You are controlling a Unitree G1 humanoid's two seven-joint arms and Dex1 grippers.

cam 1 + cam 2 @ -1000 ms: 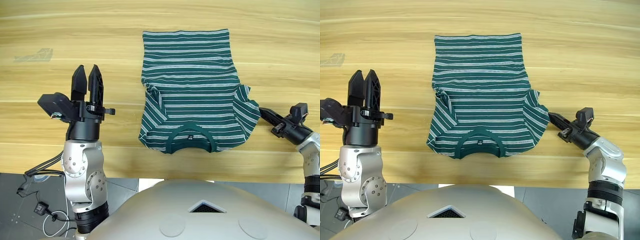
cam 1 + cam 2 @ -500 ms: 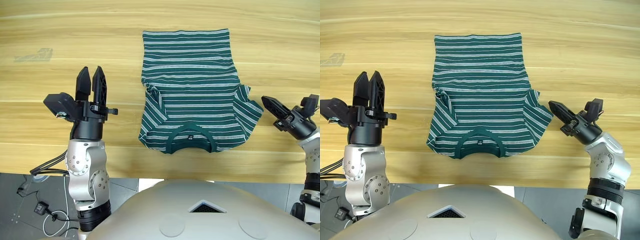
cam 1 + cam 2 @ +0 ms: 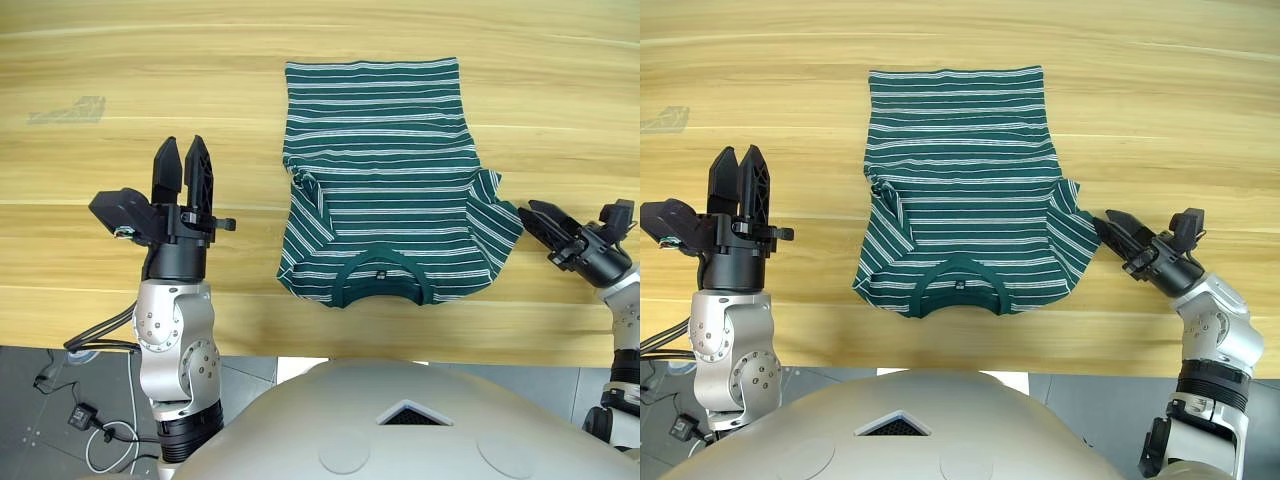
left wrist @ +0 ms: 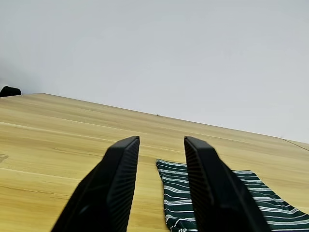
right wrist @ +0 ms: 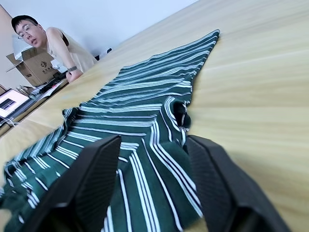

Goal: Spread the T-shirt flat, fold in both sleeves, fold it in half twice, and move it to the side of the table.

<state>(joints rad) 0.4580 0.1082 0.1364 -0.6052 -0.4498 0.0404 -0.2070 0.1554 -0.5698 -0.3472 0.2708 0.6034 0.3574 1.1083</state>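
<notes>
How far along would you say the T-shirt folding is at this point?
Done: the T-shirt lies flat on the table, left sleeve folded in. In hand: the open right pincer is at the right sleeve, which looks only roughly tucked. Left: both halvings and the move aside.

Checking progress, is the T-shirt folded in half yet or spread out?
Spread out, not halved: the T-shirt lies full length on the table, collar nearest, hem at the far end.
</notes>
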